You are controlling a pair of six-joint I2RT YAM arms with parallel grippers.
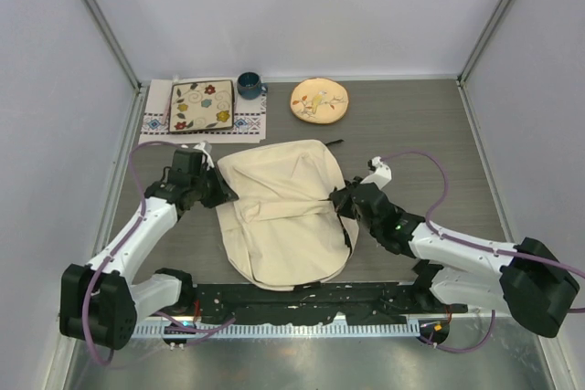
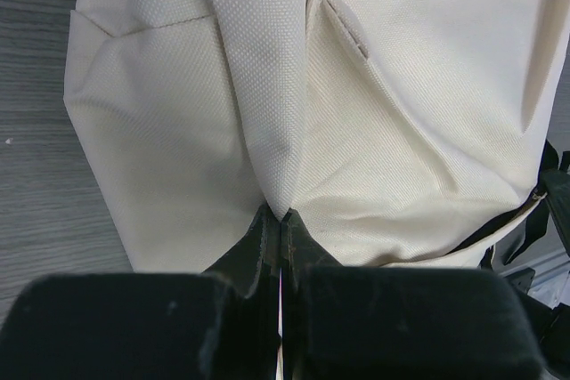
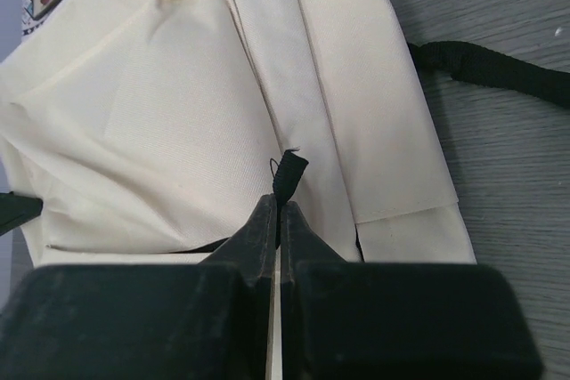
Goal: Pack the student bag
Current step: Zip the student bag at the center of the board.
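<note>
The student bag (image 1: 283, 216) lies flat on the tabletop (image 1: 411, 125), between both pincers. Clamped tight, the left pincer (image 2: 280, 220) nips its cream fabric; the right pincer (image 3: 278, 206) grips a black tab (image 3: 288, 173), probably a zipper pull. Opening and packing apparently remain.

One cream student bag (image 1: 279, 212), one blue mug (image 1: 249, 86), one round yellowish floral plate (image 1: 319, 100), one square floral tray (image 1: 201, 106), one embroidered cloth (image 1: 249, 123); two black grippers, the left gripper (image 2: 280, 216) and the right gripper (image 3: 277, 203)
</note>
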